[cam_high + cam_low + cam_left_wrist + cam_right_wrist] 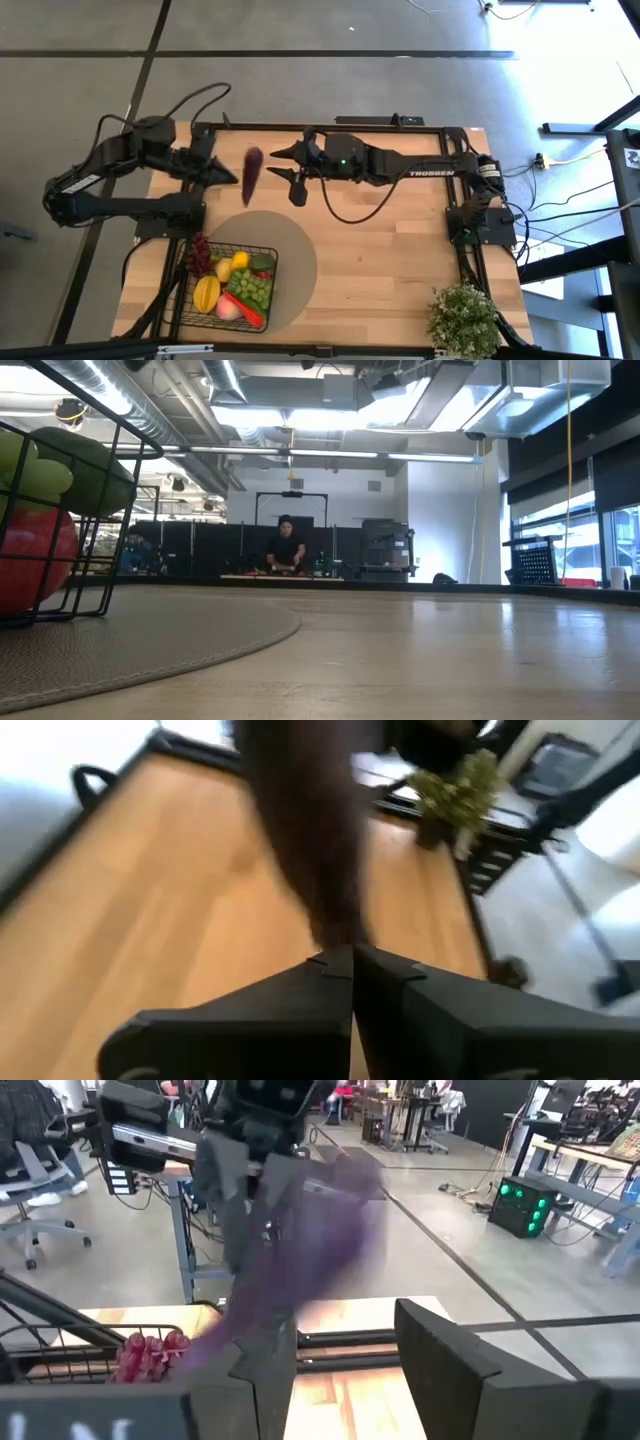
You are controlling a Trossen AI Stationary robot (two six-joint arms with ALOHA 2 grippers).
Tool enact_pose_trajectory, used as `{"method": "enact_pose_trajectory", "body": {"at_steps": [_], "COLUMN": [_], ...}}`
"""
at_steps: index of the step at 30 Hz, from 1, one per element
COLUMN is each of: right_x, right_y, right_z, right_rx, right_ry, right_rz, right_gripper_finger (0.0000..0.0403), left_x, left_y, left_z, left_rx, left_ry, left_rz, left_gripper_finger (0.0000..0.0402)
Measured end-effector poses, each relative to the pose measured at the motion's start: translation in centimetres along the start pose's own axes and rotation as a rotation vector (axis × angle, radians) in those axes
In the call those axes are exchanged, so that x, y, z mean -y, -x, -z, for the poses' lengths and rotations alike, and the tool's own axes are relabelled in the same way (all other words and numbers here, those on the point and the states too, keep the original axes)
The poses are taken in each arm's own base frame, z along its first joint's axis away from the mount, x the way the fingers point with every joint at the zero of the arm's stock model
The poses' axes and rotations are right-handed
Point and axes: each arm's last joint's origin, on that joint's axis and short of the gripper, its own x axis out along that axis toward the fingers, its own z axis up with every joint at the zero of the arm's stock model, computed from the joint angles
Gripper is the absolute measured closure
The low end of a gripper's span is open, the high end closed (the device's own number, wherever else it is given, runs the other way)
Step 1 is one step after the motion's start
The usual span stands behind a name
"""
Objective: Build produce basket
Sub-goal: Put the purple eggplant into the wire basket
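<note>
Seemingly light, stiff and slick, the eggplant (251, 174) hung beyond the basket (196, 302), left gripper (232, 176) fingers pinching its end, right gripper (279, 164) fingers parted alongside.

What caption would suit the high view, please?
Eggplant between both grippers, beyond the filled basket.

Grey concrete floor (300, 25), office chair (40, 1170), bright ceiling lights (330, 420).

Wood table (390, 260). Round tan mat (292, 262) at its front-left area, potted plant (462, 318) on front-right corner. Person (287, 546) seated at a desk far back, office chair (30, 1175) nearby.
</note>
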Motion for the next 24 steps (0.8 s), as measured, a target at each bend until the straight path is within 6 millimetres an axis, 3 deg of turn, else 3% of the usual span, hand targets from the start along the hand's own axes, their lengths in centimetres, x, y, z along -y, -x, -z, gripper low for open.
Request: {"method": "enact_pose_trajectory", "body": {"at_steps": [7, 24], "right_x": [0.1, 0.2], "right_y": [0.9, 0.9], "right_z": [-0.8, 0.0], "right_rx": [-0.003, -0.084], "right_ry": [0.002, 0.012], "right_rz": [0.000, -0.001], "right_gripper_finger": [0.0240, 0.0240], "left_x": [0.6, 0.9], "left_y": [0.9, 0.7], "left_z": [1.2, 1.4], "left_rx": [-0.089, -0.131], "left_ry": [0.087, 0.190], "left_rz": [0.104, 0.130], "left_gripper_finger": [0.0397, 0.0393]}}
